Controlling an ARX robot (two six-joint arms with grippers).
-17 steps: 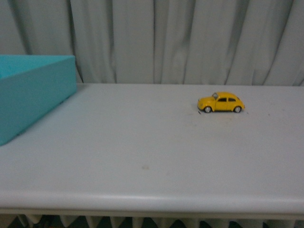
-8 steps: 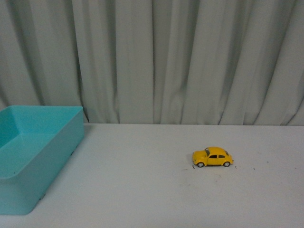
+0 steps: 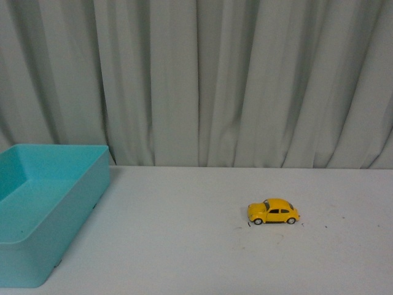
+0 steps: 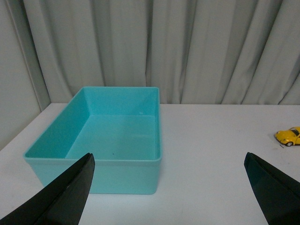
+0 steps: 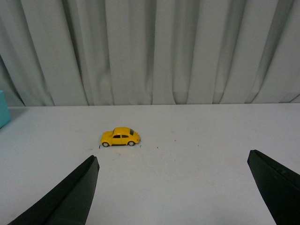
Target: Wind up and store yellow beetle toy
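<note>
With left claw (image 4: 167, 158) and right claw (image 5: 173, 156) both spread wide and empty, the beetle (image 3: 273, 211) sat untouched at lower right of the front frame, so reaching seemed the step, and next the right claw should close around it.

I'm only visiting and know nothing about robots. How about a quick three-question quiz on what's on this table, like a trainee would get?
1. True or false: the yellow beetle toy is inside the teal box.
2. The left gripper and right gripper are: A) both open, B) both shut, C) one holding the toy.
3. Missing word: the toy stands upright on its ____ on the white table.
Key: 1 false, it stands on the table, apart from the box; 2 A; 3 wheels.
</note>
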